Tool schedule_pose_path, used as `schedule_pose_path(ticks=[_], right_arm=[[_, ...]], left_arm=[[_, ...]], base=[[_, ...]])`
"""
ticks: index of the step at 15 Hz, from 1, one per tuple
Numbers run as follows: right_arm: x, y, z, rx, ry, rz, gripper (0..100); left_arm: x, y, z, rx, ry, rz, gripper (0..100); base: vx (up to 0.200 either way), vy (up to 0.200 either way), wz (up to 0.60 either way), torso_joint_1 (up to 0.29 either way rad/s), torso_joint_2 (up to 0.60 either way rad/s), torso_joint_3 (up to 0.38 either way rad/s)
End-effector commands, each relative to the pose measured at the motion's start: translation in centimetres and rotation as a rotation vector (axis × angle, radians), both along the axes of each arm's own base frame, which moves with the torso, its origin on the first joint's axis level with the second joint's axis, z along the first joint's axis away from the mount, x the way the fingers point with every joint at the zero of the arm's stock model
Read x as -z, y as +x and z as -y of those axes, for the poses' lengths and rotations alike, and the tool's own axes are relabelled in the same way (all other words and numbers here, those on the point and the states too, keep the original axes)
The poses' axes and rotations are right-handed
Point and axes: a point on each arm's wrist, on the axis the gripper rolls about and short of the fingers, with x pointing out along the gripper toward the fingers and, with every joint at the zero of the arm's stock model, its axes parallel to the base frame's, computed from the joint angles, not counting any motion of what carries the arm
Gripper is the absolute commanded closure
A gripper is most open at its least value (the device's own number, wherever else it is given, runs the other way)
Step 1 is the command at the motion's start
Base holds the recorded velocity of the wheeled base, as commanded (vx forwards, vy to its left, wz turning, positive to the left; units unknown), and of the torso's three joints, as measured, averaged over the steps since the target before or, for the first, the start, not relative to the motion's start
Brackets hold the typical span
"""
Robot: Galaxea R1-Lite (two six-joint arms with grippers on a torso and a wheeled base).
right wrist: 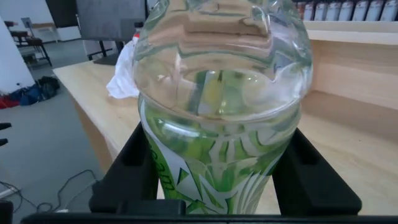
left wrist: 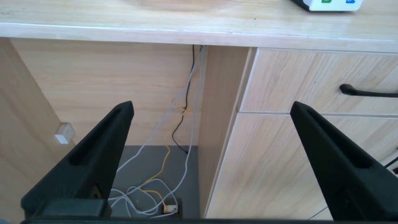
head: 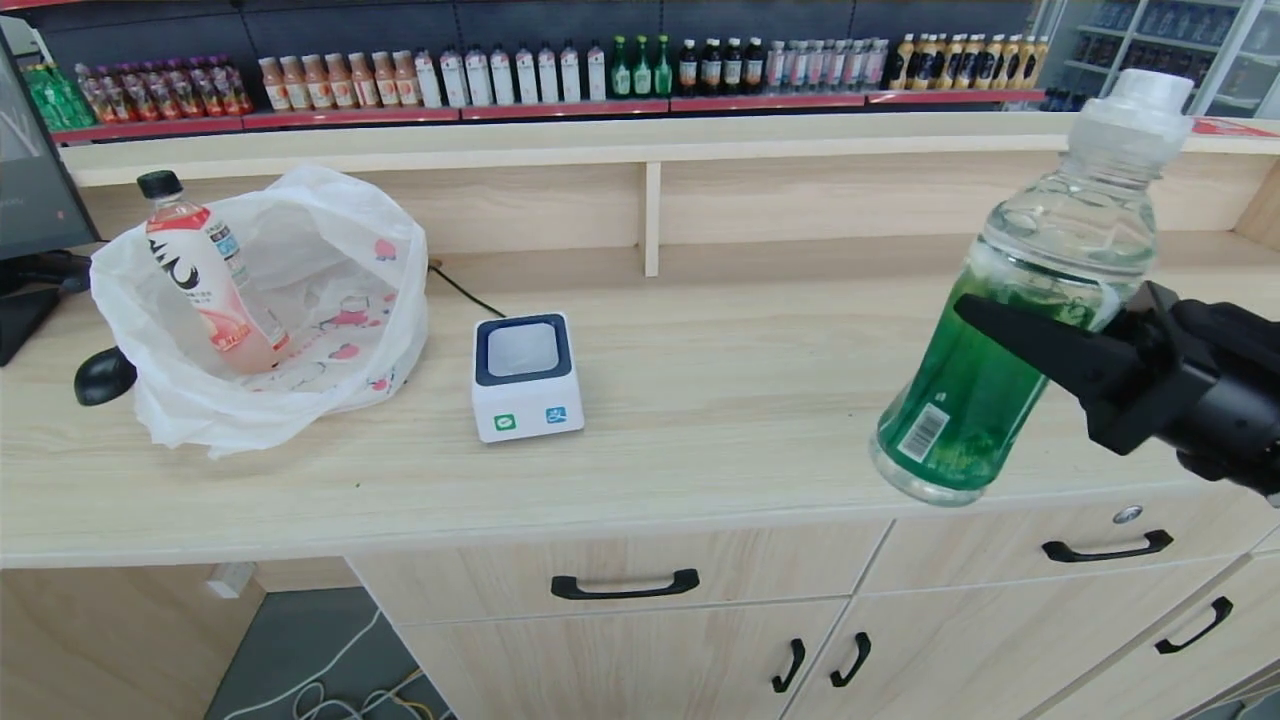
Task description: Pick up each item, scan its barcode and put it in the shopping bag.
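Note:
My right gripper [head: 1075, 335] is shut on a clear bottle with a green label [head: 1010, 340], held tilted in the air above the counter's right front edge, white cap up, barcode facing down toward me. The right wrist view looks along that bottle [right wrist: 221, 118] between the two fingers. A small white barcode scanner [head: 526, 375] sits mid-counter. The white shopping bag [head: 330, 330] stands open at the left with a pink-labelled bottle [head: 205, 275] leaning inside it. My left gripper [left wrist: 211, 155] is held open just above counter-top height, in front of the cabinet.
A black monitor [head: 30, 190] and a dark mouse [head: 104, 377] sit at the counter's far left. A raised wooden ledge [head: 650, 150] runs along the back. Drawers with black handles [head: 625, 585] lie under the counter, and cables [left wrist: 168, 186] trail on the floor.

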Motion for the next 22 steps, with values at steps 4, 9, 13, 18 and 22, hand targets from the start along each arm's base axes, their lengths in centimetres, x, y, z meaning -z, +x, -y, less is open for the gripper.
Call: schedule_pose_path(ticks=[4, 9, 13, 18, 22], right_arm=[[2.2, -4.5, -1.0, -0.149, 0.061, -0.052, 100], [3.5, -5.7, -1.9, -0.27, 0.13, -0.225, 100], [3.5, -6.0, -2.5, -0.353, 0.198, -0.358, 100], [2.2, -5.3, -3.4, -0.443, 0.296, -0.482, 100], [1.2, -3.7, -4.0, -0.472, 0.343, -0.519, 100]], left_arm=[[0.0, 0.0, 0.0, 0.0, 0.0, 0.0, 0], [0.0, 0.0, 0.0, 0.0, 0.0, 0.0, 0], [0.0, 0.0, 0.0, 0.0, 0.0, 0.0, 0], [0.0, 0.0, 0.0, 0.0, 0.0, 0.0, 0], [0.0, 0.0, 0.0, 0.0, 0.0, 0.0, 0]], base=[[0.0, 0.0, 0.0, 0.0, 0.0, 0.0], [0.0, 0.0, 0.0, 0.0, 0.0, 0.0], [0.0, 0.0, 0.0, 0.0, 0.0, 0.0], [0.0, 0.0, 0.0, 0.0, 0.0, 0.0], [0.0, 0.0, 0.0, 0.0, 0.0, 0.0]])
